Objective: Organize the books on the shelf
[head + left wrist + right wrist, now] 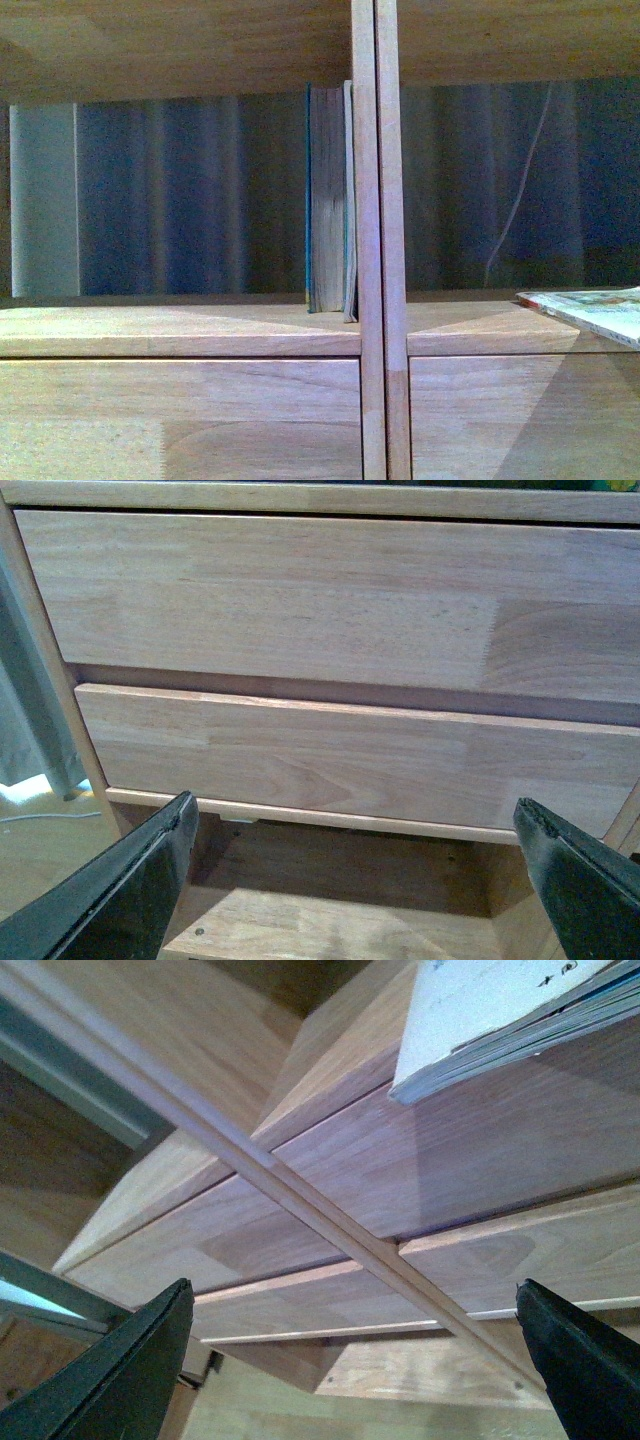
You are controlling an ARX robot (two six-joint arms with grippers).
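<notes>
On shelf (pixel 180 330) — teal book (pixel 325 200) standing upright just left of central upright (pixel 378 240), thin pale book (pixel 349 200) squeezing between them. Right of central upright, white paperback (pixel 590 310) lying flat, corner overhanging edge. Below — left gripper (pixel 352 805) and right gripper (pixel 352 1285) gaping wide, holding nothing, facing drawer fronts (pixel 300 600).

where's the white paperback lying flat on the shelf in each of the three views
Front view: the white paperback lies flat at the far right, right of the central double upright.
Left wrist view: not in it; mostly drawer fronts show.
Right wrist view: seen from above, jutting out above a drawer front.
Shared landmark: the central double upright, a diagonal strip in the right wrist view.
</notes>
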